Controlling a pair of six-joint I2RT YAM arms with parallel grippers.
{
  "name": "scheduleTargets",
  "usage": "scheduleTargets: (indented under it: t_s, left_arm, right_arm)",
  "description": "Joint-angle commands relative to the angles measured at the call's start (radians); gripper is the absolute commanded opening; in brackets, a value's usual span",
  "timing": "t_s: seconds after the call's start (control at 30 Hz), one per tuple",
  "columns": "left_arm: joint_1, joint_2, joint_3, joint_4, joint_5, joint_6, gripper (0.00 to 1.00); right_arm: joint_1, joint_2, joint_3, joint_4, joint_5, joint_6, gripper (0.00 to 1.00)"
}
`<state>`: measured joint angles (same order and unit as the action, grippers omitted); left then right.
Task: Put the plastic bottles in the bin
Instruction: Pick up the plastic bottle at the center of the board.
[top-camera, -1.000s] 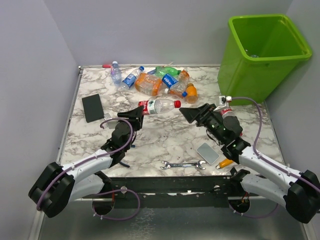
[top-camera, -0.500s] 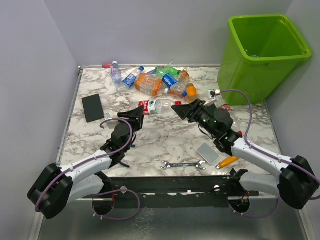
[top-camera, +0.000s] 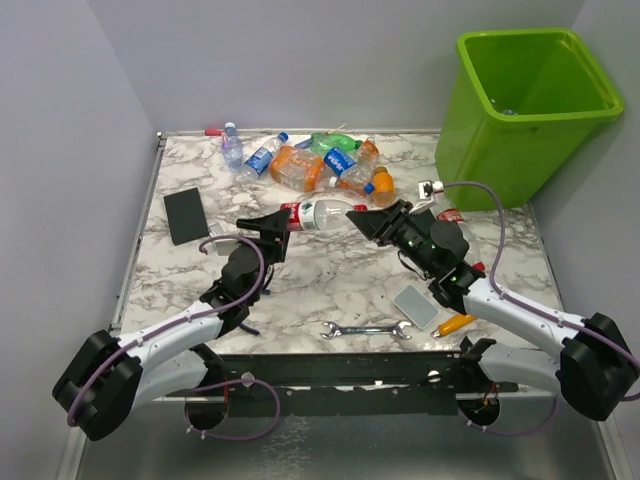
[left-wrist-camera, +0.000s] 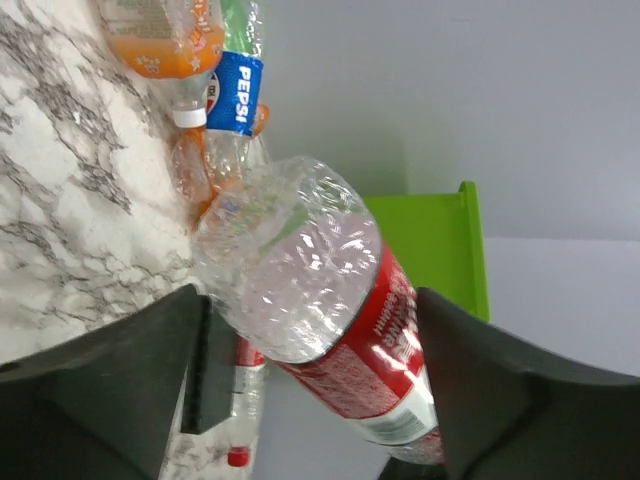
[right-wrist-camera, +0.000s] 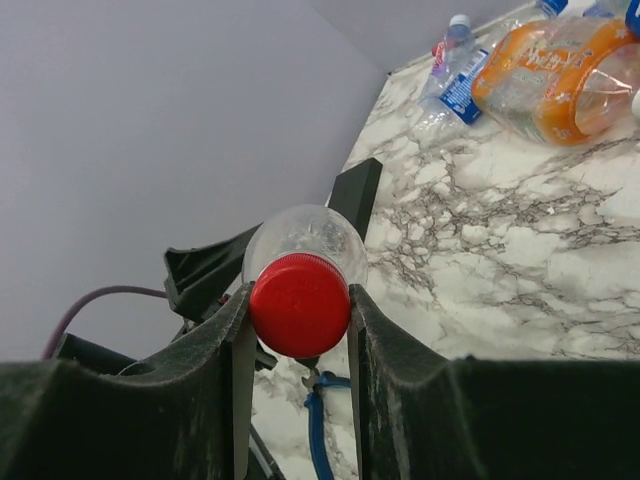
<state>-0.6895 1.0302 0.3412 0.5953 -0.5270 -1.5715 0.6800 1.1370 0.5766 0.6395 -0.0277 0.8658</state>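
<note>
Left of the lime-green bin (top-camera: 495, 150), above the marble table (top-camera: 330, 285), the left gripper (top-camera: 277, 221) stands with jaws apart on either side of the base of a clear, red-labelled bottle (top-camera: 318, 212) lying roughly level. At the bottle's end nearer the bin, the right gripper (top-camera: 360, 218) is clamped on its red cap (right-wrist-camera: 299, 305). Other plastic bottles (top-camera: 325, 160) lie heaped on the table, behind the pair and left of the bin.
</note>
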Motion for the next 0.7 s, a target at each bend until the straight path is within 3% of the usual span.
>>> scheduleTargets:
  t_s: [0.0, 0.13, 0.23, 0.3, 0.37, 0.47, 0.53, 0.67]
  left_arm:
    - [-0.002, -0.082, 0.050, -0.100, -0.018, 0.210, 0.99]
    - [0.022, -0.165, 0.199, -0.361, -0.092, 0.607, 0.99]
    - [0.052, -0.186, 0.300, -0.399, -0.003, 1.001, 0.99]
    - [0.056, -0.184, 0.360, -0.392, 0.182, 1.216, 0.99]
    - [0.056, -0.168, 0.424, -0.412, 0.516, 1.414, 0.99]
    - [0.054, -0.115, 0.520, -0.526, 0.967, 1.591, 0.99]
    - [0.018, -0.092, 0.546, -0.582, 1.086, 1.679, 0.99]
    - [-0.019, -0.068, 0.544, -0.626, 1.143, 1.770, 0.99]
  right_arm:
    - [0.007, -0.126, 0.019, -0.125, 0.023, -0.120, 0.00]
    - [0.007, -0.218, 0.216, -0.592, 0.007, -0.340, 0.00]
    - [0.006, -0.209, 0.397, -0.975, -0.017, -0.463, 0.00]
    - [0.007, -0.190, 0.492, -1.155, -0.024, -0.513, 0.00]
    - [0.005, -0.166, 0.571, -1.298, -0.043, -0.548, 0.00]
    - [0.006, -0.134, 0.636, -1.387, -0.109, -0.585, 0.00]
    - [0.006, -0.109, 0.675, -1.422, -0.171, -0.593, 0.00]
    - [0.006, -0.076, 0.718, -1.417, -0.282, -0.592, 0.00]
